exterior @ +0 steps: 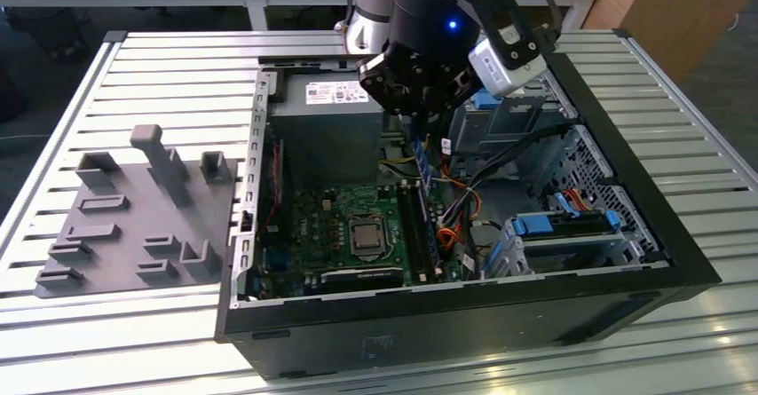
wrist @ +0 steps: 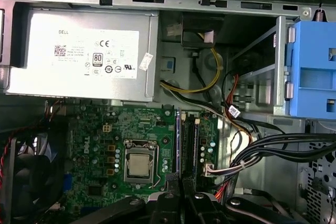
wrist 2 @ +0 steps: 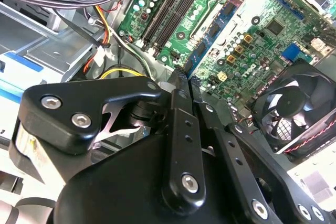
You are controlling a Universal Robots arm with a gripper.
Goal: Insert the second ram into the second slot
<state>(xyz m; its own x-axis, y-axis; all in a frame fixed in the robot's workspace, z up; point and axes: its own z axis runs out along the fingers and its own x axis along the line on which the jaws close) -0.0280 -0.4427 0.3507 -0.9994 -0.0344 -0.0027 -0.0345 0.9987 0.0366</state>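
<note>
Seating the second ram (exterior: 421,160) cleanly probably calls for keeping the stick square over its groove among the memory slots (wrist: 188,140), with the notch lined up, and pressing evenly along its length rather than at one end; a tilt could jam it. The hand (exterior: 423,127) is nearly closed, its fingers pinching the stick's upper edge. In the exterior view the stick hangs at 6 o'clock from the hand, inside the case (exterior: 663,235) and over the motherboard (exterior: 343,235). The slots lie further toward 6 o'clock. Whether the stick touches them cannot be told.
</note>
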